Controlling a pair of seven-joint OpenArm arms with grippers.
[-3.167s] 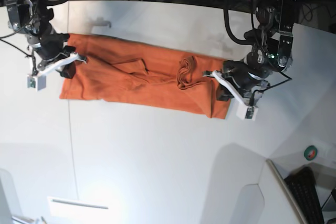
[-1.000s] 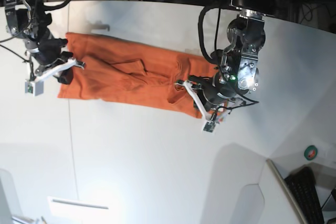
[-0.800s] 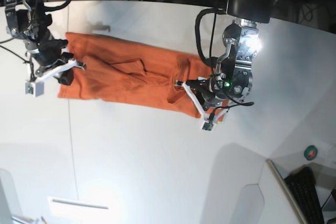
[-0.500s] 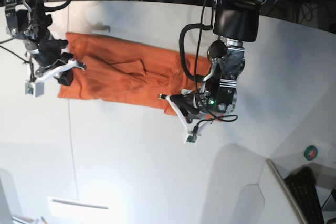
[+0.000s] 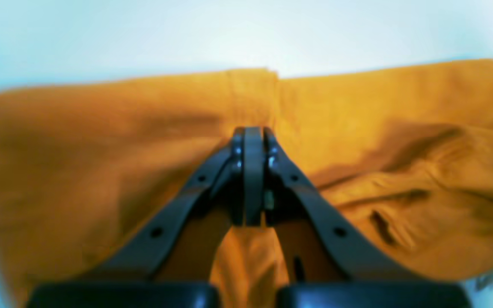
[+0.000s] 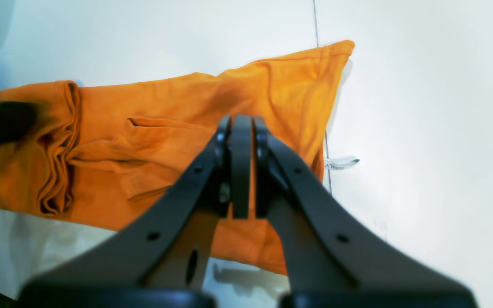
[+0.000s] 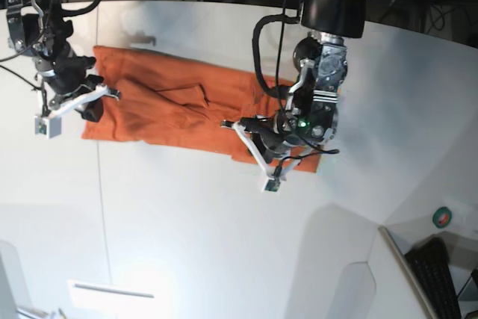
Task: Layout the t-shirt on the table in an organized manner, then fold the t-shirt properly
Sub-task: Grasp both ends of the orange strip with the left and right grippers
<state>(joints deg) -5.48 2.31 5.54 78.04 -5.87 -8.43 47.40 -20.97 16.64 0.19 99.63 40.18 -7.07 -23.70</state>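
Your t-shirt (image 7: 175,106) lies in a long orange strip on the white worktop (image 7: 224,244). Your left gripper (image 5: 248,171) is clenched and pinches the shirt's end, which is doubled over the middle. Your right gripper (image 6: 240,167) is clenched on the other end.

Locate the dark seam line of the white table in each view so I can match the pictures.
Base view: the thin dark seam line runs top to bottom at the left, passing under the bright orange cloth t-shirt.
Right wrist view: it runs down from the top edge right of centre, meeting the shirt's corner.
Left wrist view: not visible.
Shared landmark: the t-shirt corner beside the seam.
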